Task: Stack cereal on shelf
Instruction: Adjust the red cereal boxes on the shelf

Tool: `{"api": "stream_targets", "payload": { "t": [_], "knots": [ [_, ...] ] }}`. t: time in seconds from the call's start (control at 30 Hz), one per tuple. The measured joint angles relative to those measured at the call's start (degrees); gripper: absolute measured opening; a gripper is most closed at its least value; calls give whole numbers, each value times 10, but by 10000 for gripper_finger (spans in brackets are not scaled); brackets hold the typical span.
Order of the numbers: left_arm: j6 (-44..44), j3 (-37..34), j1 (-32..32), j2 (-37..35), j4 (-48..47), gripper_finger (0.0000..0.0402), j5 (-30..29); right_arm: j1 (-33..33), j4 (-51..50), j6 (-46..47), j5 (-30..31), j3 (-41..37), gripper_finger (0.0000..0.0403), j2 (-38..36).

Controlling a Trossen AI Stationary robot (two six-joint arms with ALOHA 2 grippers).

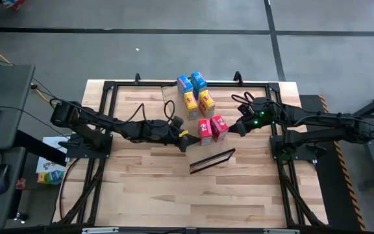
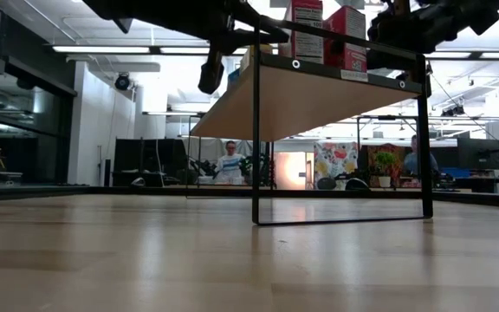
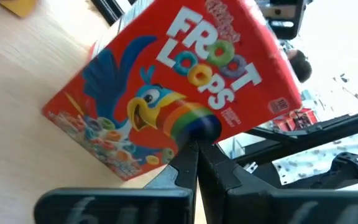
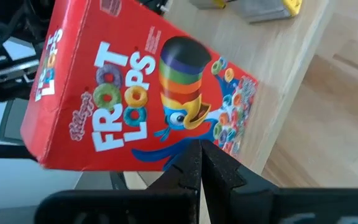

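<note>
Froot Loops box (image 3: 173,93) fills your left wrist view, with the left claw (image 1: 184,140) clenched empty just beside it. Your right claw (image 1: 237,127) is pinched closed too, holding nothing, next to the other red box (image 1: 219,127). All six cereal boxes sit on the shelf (image 2: 306,95) over the tabletop (image 1: 148,188): blue pair (image 1: 191,82) farthest, yellow pair (image 1: 199,103) in the middle.

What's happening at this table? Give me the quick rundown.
Two robot arms are stocking a raised shelf with small cereal boxes. Two blue boxes, two yellow boxes and two red Froot Loops boxes stand on it in pairs. The left gripper and the right gripper sit beside the red pair, fingers shut, holding nothing.
</note>
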Motion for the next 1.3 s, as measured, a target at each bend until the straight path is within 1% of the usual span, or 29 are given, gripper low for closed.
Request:
{"api": "stream_targets", "payload": {
  "t": [0.57, 0.77, 1.07, 1.2, 1.3],
  "knots": [
    [10, 0, 1, 3, 26, 0, 3, 0, 0, 12, 13, 0, 0, 0],
    [0, 0, 5, 3, 29, 0, 1, 0, 0, 21, 37, 0, 0, 0],
    [-1, 0, 7, 3, 32, 0, 2, 0, 0, 32, 48, 0, 0, 0],
    [-4, 0, 7, 3, 54, 0, 21, 0, 0, 40, 57, 0, 0, 0],
    [-15, 0, 7, 3, 51, 0, 28, 0, 1, 42, 57, 0, 0, 0]
  ]
}}
